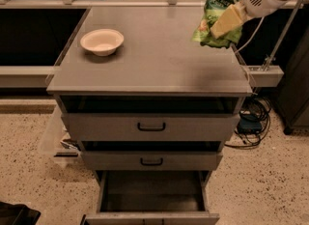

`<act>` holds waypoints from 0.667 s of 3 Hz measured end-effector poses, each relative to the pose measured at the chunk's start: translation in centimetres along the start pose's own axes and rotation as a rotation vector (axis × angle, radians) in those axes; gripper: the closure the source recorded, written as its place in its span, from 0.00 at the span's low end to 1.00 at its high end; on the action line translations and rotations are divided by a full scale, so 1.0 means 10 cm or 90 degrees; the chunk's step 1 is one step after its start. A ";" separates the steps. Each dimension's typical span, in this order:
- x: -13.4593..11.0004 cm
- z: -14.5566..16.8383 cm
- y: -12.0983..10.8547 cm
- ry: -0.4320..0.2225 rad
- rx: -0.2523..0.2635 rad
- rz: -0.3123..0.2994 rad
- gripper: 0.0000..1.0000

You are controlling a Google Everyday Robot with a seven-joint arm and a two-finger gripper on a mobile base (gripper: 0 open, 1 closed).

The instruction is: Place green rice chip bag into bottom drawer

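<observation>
My gripper (223, 22) is shut on the green rice chip bag (218, 7), a crinkly green foil bag with white lettering. It holds the bag in the air over the far right corner of the cabinet top (159, 60). The white arm comes in from the upper right. The bottom drawer (152, 192) is pulled open at the bottom of the view, and its dark inside holds nothing. It lies well below and to the left of the bag.
A white bowl (102, 41) sits on the cabinet top at the left. Two upper drawers with black handles (151, 127) are shut. Cables (251, 118) lie on the floor at the right, beside a metal rail (263, 74).
</observation>
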State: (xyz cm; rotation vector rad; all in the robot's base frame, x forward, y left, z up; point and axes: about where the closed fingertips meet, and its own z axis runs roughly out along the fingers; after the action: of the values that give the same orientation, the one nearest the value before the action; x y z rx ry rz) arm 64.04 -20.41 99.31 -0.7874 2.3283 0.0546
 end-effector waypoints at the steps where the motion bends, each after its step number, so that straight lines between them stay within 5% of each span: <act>1: 0.18 -0.05 0.20 0.014 -0.053 0.009 1.00; 2: 0.48 -0.36 0.66 0.003 -0.126 0.072 1.00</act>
State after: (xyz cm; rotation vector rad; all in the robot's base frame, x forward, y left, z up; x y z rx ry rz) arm 55.44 -18.37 98.08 -0.7497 2.3957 0.3383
